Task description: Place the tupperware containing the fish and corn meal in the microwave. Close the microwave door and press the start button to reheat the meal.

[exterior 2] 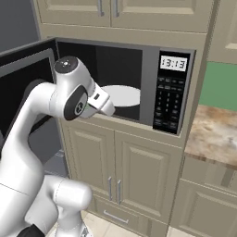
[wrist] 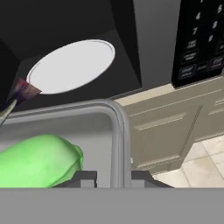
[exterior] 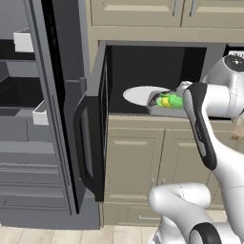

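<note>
Gripper: in the hand view we see our gripper (wrist: 113, 176) with its two dark tips set one on each side of the tupperware (wrist: 119, 131) wall, narrowly parted and clamped on that rim.
Tupperware: we hold it at the front lip of the microwave (exterior 2: 148, 78) opening, tilted; in the left base view the tupperware (exterior: 155, 101) sits just beside the white plate (exterior: 143, 94), its far end at the plate's near edge.
Meal: the meal (wrist: 41, 159) lies inside the container as a bright green lump; from the left base view we also see the meal (exterior: 169, 101) showing a yellow end.
Plate: a round white plate (wrist: 72, 65) rests on the dark floor of the cavity, beyond the container.
Door: the door (exterior: 95, 124) stands swung wide to the left, edge-on to us, with its curved handle (exterior: 81, 143) facing outward.
Keypad: the dark keypad (exterior 2: 169, 102) and lit display (exterior 2: 173, 63) sit to the right of the opening.
In the way: our own forearm (exterior: 200, 124) crosses the right part of the opening in the left base view; in the right base view our wrist (exterior 2: 74, 97) covers the container.
Around: a fridge (exterior: 28, 119) stands open left of the door; beige cabinets (exterior 2: 125, 166) run below and above; a speckled counter (exterior 2: 215, 136) lies to the right.
</note>
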